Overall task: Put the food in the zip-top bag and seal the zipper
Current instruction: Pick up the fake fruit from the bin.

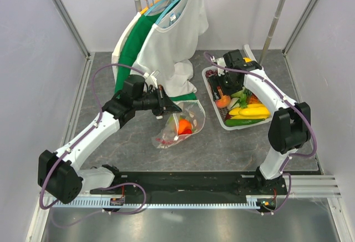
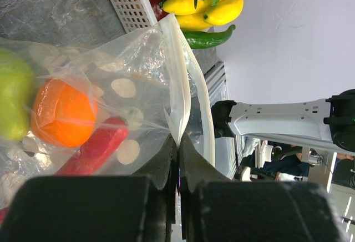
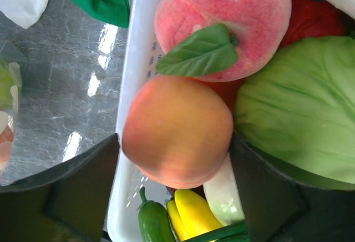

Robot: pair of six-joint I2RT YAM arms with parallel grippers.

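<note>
Marbled tabletop (image 1: 233,147), left hand (image 2: 178,145) pinching floppy dotted bag (image 2: 138,70), right hand (image 3: 175,164) wide astride peach (image 3: 177,125)

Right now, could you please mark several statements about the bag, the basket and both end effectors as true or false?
The left end effector is shut on the bag's mouth edge. True.
The bag is empty. False: it holds an orange fruit and a chili, among others.
The right end effector straddles a peach in the basket. True.
The basket lies left of the bag. False: it lies to its right.
</note>
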